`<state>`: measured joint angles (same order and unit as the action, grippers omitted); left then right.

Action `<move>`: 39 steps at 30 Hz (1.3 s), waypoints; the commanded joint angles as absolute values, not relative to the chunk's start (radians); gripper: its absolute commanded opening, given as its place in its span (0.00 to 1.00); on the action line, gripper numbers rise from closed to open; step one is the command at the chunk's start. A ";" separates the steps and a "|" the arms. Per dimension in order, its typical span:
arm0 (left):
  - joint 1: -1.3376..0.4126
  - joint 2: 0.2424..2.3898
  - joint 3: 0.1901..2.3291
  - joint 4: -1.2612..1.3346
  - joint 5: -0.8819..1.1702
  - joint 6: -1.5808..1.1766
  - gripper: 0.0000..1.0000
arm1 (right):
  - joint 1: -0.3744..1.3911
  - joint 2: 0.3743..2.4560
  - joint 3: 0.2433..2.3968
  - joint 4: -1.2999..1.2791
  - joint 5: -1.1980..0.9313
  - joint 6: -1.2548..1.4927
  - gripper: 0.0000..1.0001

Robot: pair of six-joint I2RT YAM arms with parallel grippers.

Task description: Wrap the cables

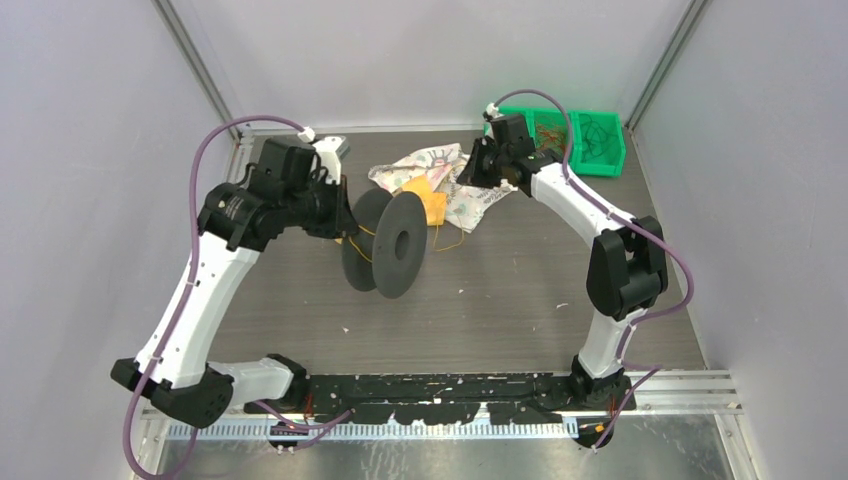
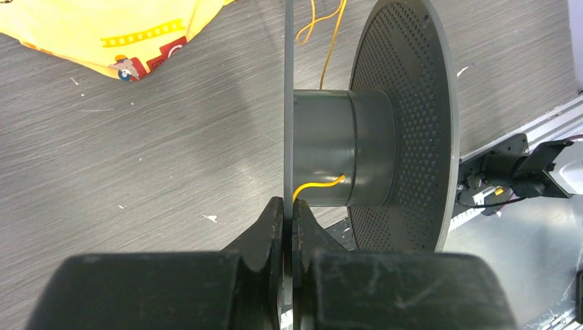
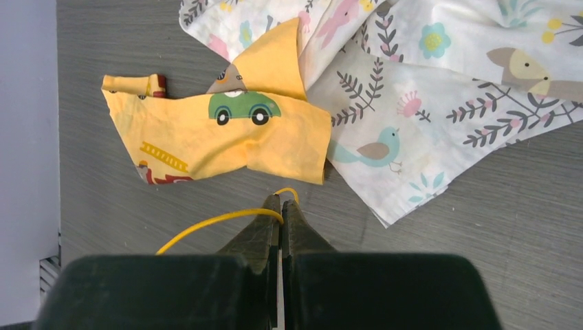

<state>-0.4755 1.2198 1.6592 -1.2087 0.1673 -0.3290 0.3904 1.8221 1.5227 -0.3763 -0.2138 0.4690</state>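
Observation:
A black spool (image 1: 385, 243) hangs in the air above the table. My left gripper (image 2: 289, 206) is shut on the thin edge of the spool's near flange (image 2: 288, 82). A thin yellow cable (image 2: 320, 185) crosses the hub (image 2: 344, 148) and runs off past the spool. In the top view the cable (image 1: 447, 243) trails right from the spool toward the cloths. My right gripper (image 3: 280, 203) is shut on this cable (image 3: 213, 222), which curls over its left fingertip, well above the table near the yellow cloth. From above, the left gripper (image 1: 343, 222) sits at the spool's left and the right gripper (image 1: 474, 168) at the back.
A yellow printed cloth (image 3: 220, 130) and a white patterned cloth (image 3: 426, 89) lie crumpled at the back middle. Two green bins (image 1: 572, 140) holding wire tangles stand at the back right corner. Grey walls close in on both sides.

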 commanded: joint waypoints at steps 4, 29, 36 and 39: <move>-0.472 1.230 1.638 -1.112 0.159 -0.297 0.01 | 0.389 1.802 1.576 -0.461 -0.211 0.474 0.01; -0.527 1.171 1.446 -1.048 0.270 0.045 0.00 | 0.398 1.543 1.565 -0.491 -0.106 0.470 0.01; -0.559 1.169 1.434 -1.077 0.248 0.071 0.00 | 0.406 1.583 1.647 -0.549 -0.118 0.471 0.01; -0.568 1.196 1.438 -1.078 0.178 0.052 0.00 | 0.435 1.577 1.688 -0.597 -0.133 0.461 0.01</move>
